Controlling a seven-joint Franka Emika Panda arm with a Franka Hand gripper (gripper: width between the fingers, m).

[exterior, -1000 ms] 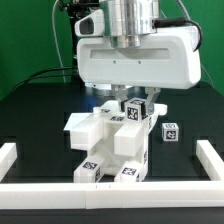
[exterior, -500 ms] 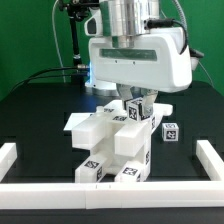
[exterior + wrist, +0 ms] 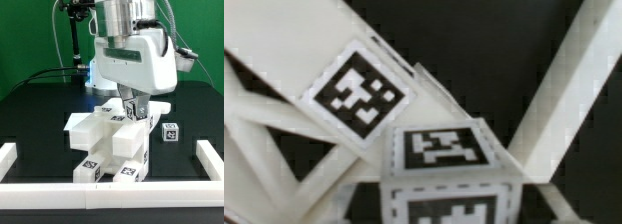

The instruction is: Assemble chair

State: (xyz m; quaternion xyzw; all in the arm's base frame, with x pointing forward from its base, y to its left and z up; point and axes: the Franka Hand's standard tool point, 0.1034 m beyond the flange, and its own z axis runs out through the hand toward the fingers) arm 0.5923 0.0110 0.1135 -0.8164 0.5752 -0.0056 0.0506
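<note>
White rail (image 3: 40,192): lying nearest.
Chair (image 3: 105,142): I am seeing it standing just behind the rail.
Loose cube (image 3: 170,130): lying beside it, exterior view's right.
Gripper (image 3: 133,103): I am reading it pinching the chair's tagged upper block (image 3: 136,112).

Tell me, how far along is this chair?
Done: several white parts already join into one chunky structure on the table. In hand: the fingers are closed on a tagged block at the structure's top, apparently fitting it. Left: at least one small tagged cube lies loose on the exterior view's right, so the chair looks unfinished.
</note>
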